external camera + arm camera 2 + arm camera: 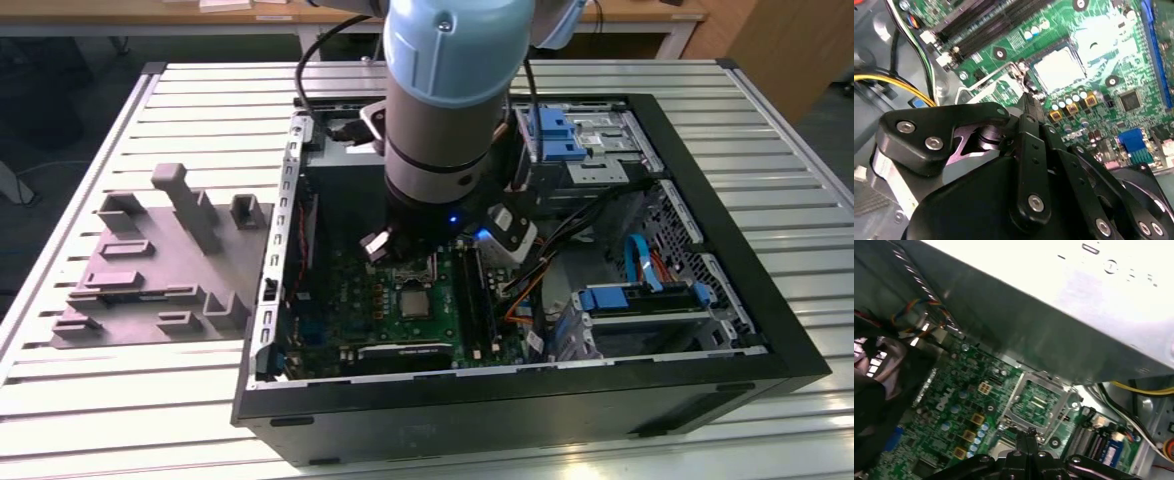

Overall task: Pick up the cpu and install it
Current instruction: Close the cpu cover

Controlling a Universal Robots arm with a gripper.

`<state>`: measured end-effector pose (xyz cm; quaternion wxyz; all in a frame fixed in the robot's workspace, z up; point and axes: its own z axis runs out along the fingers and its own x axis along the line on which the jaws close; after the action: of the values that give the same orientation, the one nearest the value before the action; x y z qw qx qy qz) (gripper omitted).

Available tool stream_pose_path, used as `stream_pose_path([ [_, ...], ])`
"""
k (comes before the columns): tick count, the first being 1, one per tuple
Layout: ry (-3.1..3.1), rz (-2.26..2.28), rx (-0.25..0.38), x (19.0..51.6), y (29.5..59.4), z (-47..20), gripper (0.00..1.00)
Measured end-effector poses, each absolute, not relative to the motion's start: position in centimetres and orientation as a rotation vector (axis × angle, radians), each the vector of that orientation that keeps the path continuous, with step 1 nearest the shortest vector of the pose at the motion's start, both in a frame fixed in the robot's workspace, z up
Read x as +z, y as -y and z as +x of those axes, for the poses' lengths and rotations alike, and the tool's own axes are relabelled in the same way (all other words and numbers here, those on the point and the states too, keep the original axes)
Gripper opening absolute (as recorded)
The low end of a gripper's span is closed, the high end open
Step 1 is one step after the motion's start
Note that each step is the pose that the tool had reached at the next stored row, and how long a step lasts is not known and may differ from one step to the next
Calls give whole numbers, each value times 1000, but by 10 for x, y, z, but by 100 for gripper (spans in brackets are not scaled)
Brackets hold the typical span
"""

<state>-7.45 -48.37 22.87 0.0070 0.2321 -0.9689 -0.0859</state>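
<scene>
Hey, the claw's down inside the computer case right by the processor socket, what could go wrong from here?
The claw tip sits right beside the cpu, which lies in its socket with the metal frame apparently swung open, so a nudge could shift it. A row of small capacitors lies close to the tip and could be knocked. Yellow cables run near the claw's body and might snag.

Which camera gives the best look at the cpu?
The second wrist view: the cpu shows as a bright pale square on the green board, unobstructed. The exterior view shows it small, close by the arm. In the first wrist view I cannot make it out for certain.
</scene>
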Motion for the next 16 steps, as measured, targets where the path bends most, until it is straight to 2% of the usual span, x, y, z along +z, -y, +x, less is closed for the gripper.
stream_pose_path([
  [16, 2977, 889, -264, 223, 468, -61, 11],
])
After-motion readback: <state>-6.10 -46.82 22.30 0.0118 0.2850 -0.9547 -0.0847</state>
